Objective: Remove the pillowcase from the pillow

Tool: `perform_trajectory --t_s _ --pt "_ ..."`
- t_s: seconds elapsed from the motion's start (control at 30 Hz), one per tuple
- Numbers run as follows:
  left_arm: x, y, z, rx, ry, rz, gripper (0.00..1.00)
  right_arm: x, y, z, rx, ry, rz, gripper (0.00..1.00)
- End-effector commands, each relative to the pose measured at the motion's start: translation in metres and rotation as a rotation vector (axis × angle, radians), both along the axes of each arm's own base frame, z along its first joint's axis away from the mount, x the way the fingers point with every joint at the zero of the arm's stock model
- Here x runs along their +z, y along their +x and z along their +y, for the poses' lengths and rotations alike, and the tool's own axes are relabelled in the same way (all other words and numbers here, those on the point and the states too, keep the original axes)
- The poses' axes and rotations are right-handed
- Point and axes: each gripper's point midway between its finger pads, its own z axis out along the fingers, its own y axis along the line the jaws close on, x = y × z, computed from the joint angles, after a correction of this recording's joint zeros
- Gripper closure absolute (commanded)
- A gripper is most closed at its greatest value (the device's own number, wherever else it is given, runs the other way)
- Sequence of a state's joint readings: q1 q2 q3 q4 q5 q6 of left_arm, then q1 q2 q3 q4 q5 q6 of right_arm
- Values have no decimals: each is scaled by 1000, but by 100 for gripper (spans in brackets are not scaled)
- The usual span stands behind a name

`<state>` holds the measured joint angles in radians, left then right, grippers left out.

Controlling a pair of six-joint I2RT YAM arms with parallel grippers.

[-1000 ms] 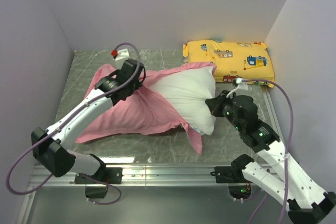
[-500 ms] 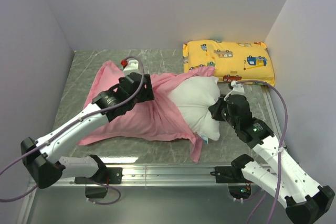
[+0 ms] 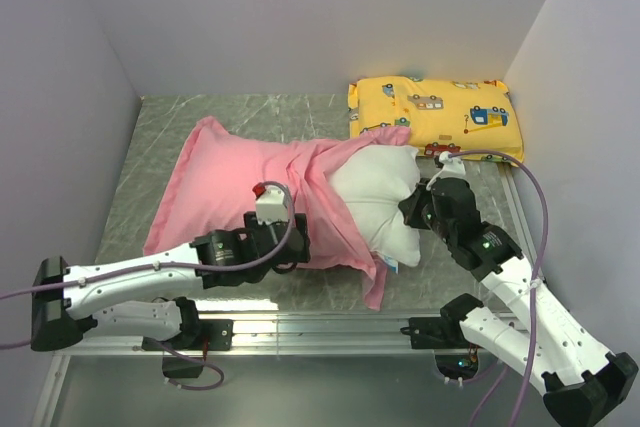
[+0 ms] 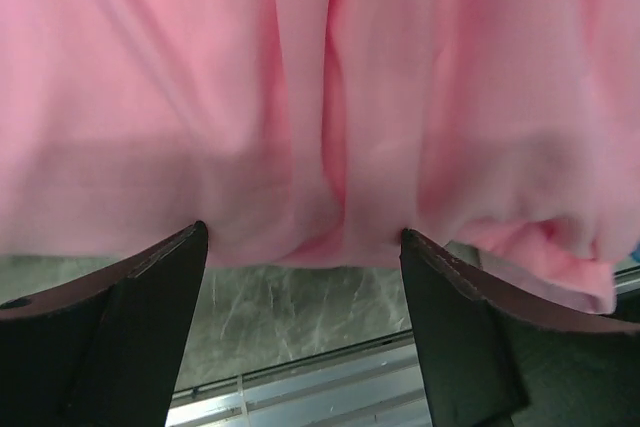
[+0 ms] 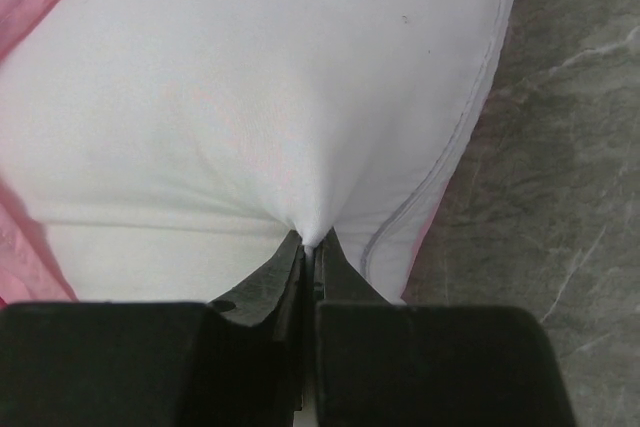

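Observation:
The pink pillowcase lies slack across the table's left and middle, and its mouth still covers the left part of the white pillow. That pillow sticks out to the right. My left gripper is low at the pillowcase's near edge. In the left wrist view this gripper is open, with pink fabric just beyond the fingertips and bare table between them. My right gripper is at the pillow's right end. In the right wrist view it is shut on a pinch of white pillow cloth.
A yellow vehicle-print pillow lies at the back right corner, just behind the white pillow. Walls close the table in on the left, back and right. An aluminium rail runs along the near edge by the arm bases.
My left gripper has let go of the pillowcase, opened, and swung from its far side down to its near edge. The pink cloth has settled flatter. The right gripper keeps its hold.

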<state>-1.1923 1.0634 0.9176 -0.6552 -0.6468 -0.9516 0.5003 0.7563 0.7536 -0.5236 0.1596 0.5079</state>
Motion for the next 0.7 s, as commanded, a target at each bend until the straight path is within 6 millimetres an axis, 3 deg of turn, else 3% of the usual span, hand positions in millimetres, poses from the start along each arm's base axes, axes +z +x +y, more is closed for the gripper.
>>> perform_trajectory --t_s 0.0,0.1,0.17,0.2,0.23,0.33,0.4,0.57,0.6,0.63,0.67 --pt "-13 -2 -4 83 -45 -10 16 33 12 -8 -46 0 -94 100" --pt "-26 6 0 156 -34 -33 20 31 12 -10 -49 -13 -90 100" --pt "-32 11 7 205 -11 -54 30 31 12 -10 -50 -15 -88 100" --pt "-33 12 8 216 -11 -58 40 33 12 -9 -44 -13 -91 100" --pt "-35 12 10 227 -1 -59 64 38 12 -9 -39 -11 -100 100" --pt "-34 16 34 332 36 -65 99 47 12 -14 -54 -32 -110 100" --pt "-33 17 65 423 100 -67 99 63 13 -18 -68 -35 -132 100" --pt "1 35 153 680 169 -94 99 109 19 -36 -104 -15 -189 100" --pt "8 41 162 713 140 -105 99 116 22 -47 -137 -16 -198 100" --pt "15 43 187 752 145 -110 100 129 21 -51 -138 1 -213 100" --pt "22 46 196 777 118 -130 100 134 22 -54 -151 2 -217 100"
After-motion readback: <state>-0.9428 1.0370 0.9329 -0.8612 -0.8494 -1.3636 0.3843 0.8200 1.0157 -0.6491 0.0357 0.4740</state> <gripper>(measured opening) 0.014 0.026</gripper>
